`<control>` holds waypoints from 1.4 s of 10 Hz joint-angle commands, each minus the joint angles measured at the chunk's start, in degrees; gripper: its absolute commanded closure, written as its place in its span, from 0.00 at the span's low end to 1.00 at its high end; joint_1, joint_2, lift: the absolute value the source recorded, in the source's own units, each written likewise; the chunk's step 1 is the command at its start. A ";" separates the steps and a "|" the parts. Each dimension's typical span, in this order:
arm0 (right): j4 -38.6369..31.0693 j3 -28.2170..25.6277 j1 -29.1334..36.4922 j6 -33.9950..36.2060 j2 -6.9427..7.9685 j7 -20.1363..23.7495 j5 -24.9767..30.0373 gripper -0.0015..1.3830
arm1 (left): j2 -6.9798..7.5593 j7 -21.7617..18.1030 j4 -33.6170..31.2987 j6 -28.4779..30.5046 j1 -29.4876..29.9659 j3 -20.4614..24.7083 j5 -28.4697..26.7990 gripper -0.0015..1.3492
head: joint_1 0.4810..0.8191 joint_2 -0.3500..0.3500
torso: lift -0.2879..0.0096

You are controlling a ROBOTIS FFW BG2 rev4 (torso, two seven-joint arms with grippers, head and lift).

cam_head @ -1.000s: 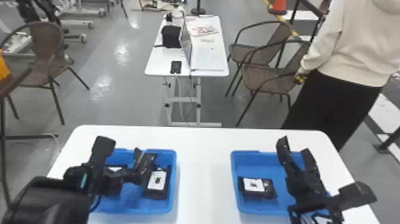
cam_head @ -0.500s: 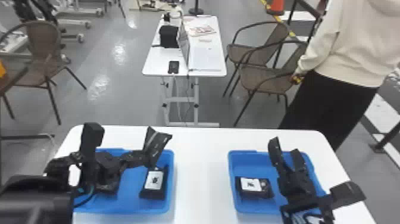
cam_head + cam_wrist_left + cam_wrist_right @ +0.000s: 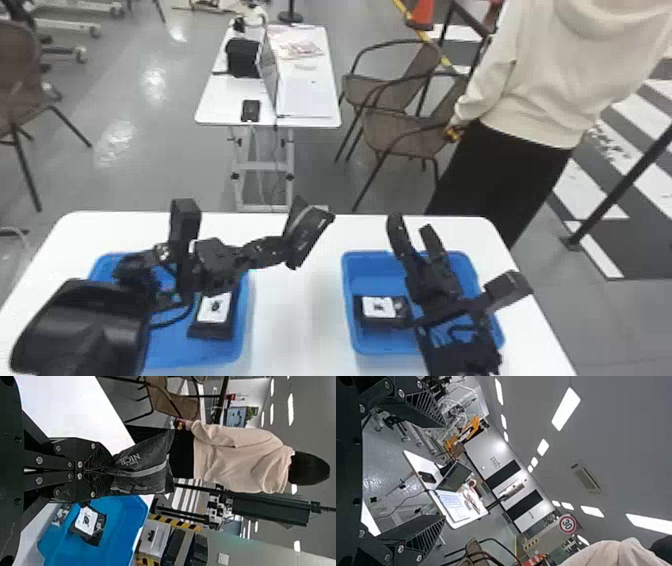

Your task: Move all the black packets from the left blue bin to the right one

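Desk [image 3: 295, 325] in front of you carries the left bin [image 3: 200, 357] and right bin [image 3: 370, 270], each with a white-labelled packet [image 3: 212, 330] inside. Your right claw [image 3: 414, 227], fingers spread, stands over the right bin and blocks part of it from your head view. Your left claw [image 3: 286, 245] is clenched on the held packet [image 3: 311, 232], up between the bins. You've got a black, creased one there, with a grey stripe and pale print, flaring out past the fingertips. It's tilted, its long side slanting from near left to far right
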 commanded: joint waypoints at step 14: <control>8.66 6.70 -9.01 7.54 0.64 5.24 3.00 0.90 | -4.74 0.95 13.11 -0.97 -9.97 -10.93 8.50 0.90 | 0.63 0.26 | 0.97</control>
